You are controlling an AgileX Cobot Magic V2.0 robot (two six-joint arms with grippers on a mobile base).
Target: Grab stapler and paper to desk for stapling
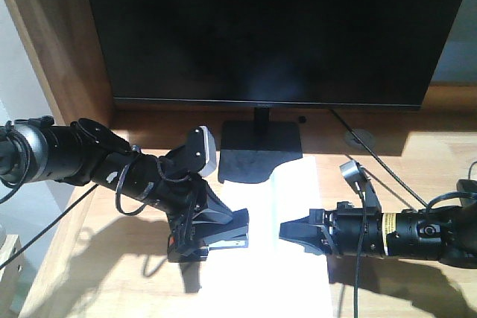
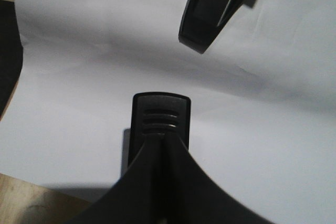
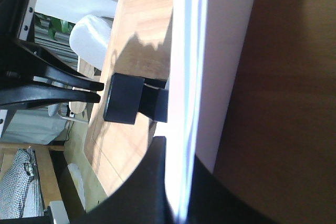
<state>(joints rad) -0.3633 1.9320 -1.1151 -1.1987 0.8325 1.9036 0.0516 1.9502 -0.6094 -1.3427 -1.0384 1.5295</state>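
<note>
Stapler: the stapler [image 1: 216, 236] lay at the left edge of the paper [image 1: 291, 214], its nose pointing over the sheet toward the right, so that the paper's margin could enter its mouth; the front view showed an orange-red patch low on its left end.
Left hand: the left hand [image 1: 205, 232] was closed around the stapler from above and behind, which appeared to be why the stapler sat steady, tipped toward the sheet; the left wrist view showed the ridged black tip [image 2: 161, 116] over white paper.
Paper: the sheet was bent up off the worktop [image 1: 402, 176] at the right hand, running from the front edge back to the monitor stand [image 1: 261, 150], roughly midway between the left and right edges.
Right hand: the right hand [image 1: 298, 232] lay low on the paper's right side, fingers nearly together, tips pointing at the stapler with a gap between; it gripped the sheet between its fingers.
Stage: both items looked already on the worktop, with stapling apparently the step in hand.
Surroundings: a dark monitor [image 1: 268, 27] stood at the back edge.
</note>
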